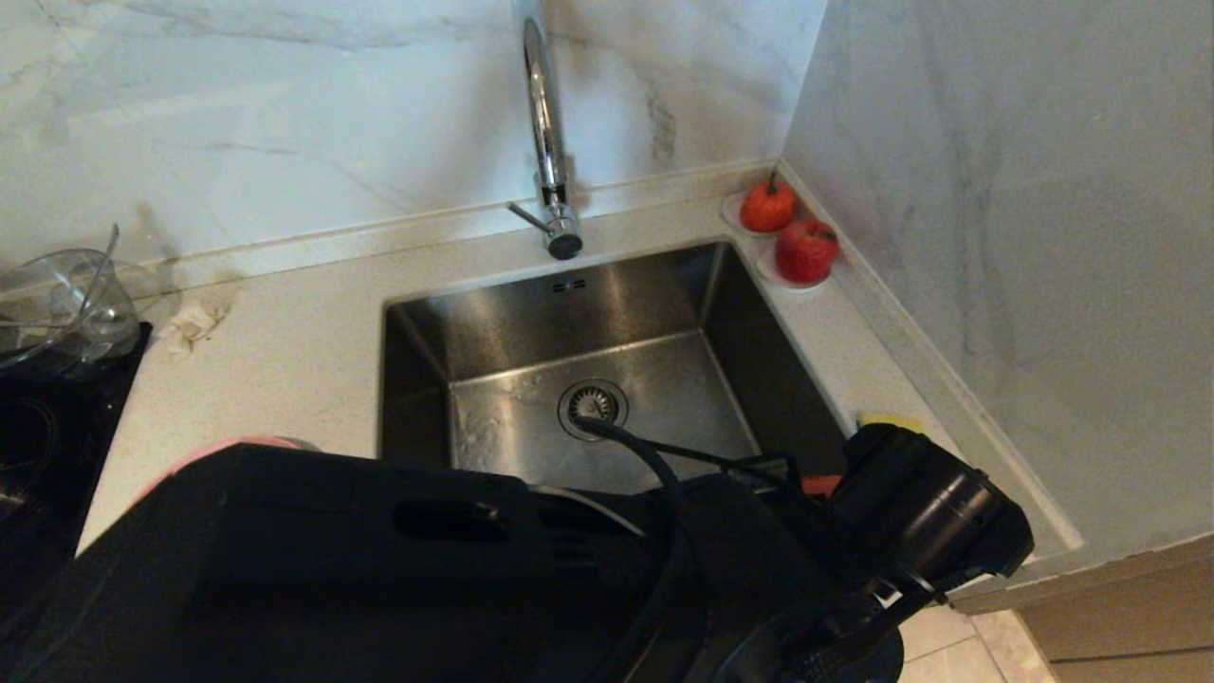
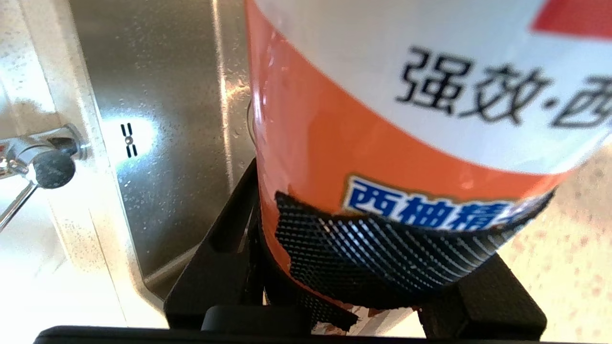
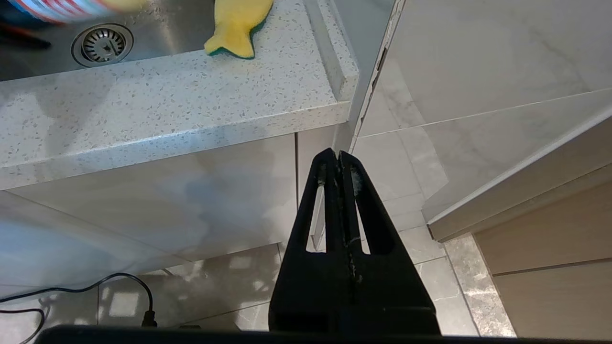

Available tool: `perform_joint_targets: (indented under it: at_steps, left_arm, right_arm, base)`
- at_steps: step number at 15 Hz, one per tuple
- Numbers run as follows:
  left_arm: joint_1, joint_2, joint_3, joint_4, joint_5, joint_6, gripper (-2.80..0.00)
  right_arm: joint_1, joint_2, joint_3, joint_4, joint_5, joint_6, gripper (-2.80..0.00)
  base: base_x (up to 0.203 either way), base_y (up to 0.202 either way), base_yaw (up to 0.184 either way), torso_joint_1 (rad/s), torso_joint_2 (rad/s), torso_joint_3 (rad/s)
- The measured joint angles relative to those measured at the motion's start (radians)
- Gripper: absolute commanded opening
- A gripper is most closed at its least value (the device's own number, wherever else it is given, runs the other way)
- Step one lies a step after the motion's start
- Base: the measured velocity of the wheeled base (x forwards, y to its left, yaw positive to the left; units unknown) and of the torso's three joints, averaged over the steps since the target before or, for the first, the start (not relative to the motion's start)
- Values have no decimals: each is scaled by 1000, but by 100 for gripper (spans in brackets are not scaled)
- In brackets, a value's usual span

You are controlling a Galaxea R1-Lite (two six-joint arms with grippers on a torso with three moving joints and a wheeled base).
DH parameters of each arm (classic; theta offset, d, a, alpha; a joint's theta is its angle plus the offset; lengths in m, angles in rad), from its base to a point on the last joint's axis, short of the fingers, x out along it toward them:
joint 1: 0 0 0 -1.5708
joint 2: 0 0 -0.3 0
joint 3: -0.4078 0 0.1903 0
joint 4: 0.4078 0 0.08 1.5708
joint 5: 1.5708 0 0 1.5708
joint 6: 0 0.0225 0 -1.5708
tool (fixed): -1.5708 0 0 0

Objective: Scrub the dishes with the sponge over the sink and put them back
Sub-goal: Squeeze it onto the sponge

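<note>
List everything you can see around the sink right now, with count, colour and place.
Square stainless-steel sink: one, silver, set in the counter.
Tall chrome tap: one, behind the sink.
Yellow foam sponge: one, green underside, on the counter at the sink's right rim.
Orange and white printed bottle: one, held at the sink's edge.
Pink round plate: one, edge showing on the counter left of the sink.
Clear glass bowl: one, far left.
Red fruit-like objects: two, back right corner.
Left gripper: black, jaws clamped on the bottle.
Right gripper: black, jaws shut, below the counter.

One sink (image 1: 531, 313), one sponge (image 3: 237, 21), one orange bottle (image 2: 382, 143), one glass bowl (image 1: 57, 304) and two red fruits (image 1: 787, 232) are showing.
</note>
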Motion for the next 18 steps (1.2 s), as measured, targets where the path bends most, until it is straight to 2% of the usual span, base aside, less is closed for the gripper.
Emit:
perform_joint_targets:
  at_steps: [2, 4, 10, 18]
  left_arm:
    - [0, 34, -37, 5, 21, 1, -280]
    - [0, 60, -58, 9, 82, 8, -280]
    - [3, 87, -61, 13, 168, 24, -280]
    - [4, 128, -89, 15, 239, 72, -280]
  right_arm:
    - [0, 0, 0, 0, 0, 0, -280]
    - [0, 0, 0, 0, 0, 0, -280]
    - [0, 0, 0, 0, 0, 0, -280]
    - [0, 0, 0, 0, 0, 0, -280]
  base:
    - [0, 0, 0, 0, 0, 0]
    - [0, 0, 0, 0, 0, 0]
    - [0, 0, 0, 0, 0, 0]
    - [0, 0, 0, 0, 0, 0]
